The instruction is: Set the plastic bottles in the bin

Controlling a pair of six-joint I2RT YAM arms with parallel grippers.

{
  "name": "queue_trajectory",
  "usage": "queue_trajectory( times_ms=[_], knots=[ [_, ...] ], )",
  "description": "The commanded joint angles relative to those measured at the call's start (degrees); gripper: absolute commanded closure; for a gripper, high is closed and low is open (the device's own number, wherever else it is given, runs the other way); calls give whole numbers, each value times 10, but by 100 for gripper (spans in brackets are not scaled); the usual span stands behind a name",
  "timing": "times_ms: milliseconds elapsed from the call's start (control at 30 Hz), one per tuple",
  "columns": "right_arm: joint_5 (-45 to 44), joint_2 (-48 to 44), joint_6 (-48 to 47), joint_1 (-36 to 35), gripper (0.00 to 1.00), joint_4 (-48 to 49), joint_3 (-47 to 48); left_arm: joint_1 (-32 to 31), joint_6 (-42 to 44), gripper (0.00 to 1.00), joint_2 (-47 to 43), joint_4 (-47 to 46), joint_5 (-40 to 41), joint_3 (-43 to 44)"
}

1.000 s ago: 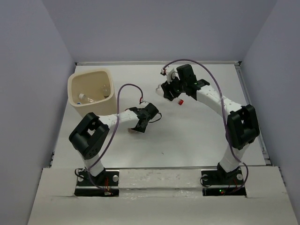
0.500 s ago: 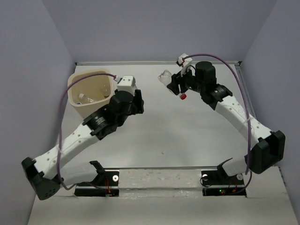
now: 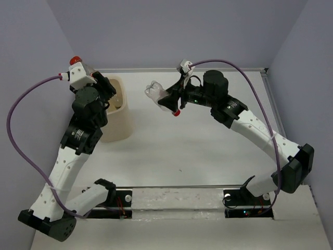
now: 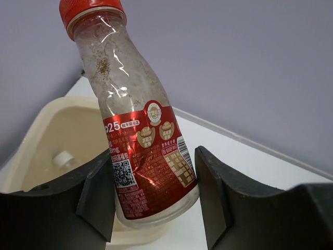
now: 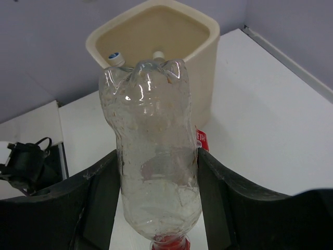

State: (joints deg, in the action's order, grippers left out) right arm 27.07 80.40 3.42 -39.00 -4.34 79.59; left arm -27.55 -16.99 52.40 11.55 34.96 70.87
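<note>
The left end effector is clamped on the lower body of a red-label bottle, one dark finger pressed to each side of the label. The bottle stands nearly upright, leaning a little, with its red cap at the top. In the overhead view this arm is raised high at the left edge of the bin and hides much of the bin's opening, with the cap showing above the wrist. From the left wrist view the bottle's base sits over the bin's near rim, and a white-capped bottle lies inside on the bottom. The right end effector is closed around a clear bottle with no label, gripping the half toward its cap. That bottle's lobed base points toward the bin and its red cap is nearest the wrist. In the overhead view it hangs in the air above the white surface, to the right of the bin and apart from it. The right wrist view shows the bin beyond the clear bottle, with a blue-capped bottle and another white cap inside.
</note>
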Motion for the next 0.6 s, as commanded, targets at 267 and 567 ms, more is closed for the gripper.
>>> queue_trajectory(
  times_ms=[267, 567],
  knots=[
    [21, 163, 81, -87, 83, 103, 232, 116, -23, 1, 8, -7, 2, -76],
    [12, 334, 150, -100, 84, 172, 399, 115, -19, 1, -115, -40, -5, -90]
  ],
)
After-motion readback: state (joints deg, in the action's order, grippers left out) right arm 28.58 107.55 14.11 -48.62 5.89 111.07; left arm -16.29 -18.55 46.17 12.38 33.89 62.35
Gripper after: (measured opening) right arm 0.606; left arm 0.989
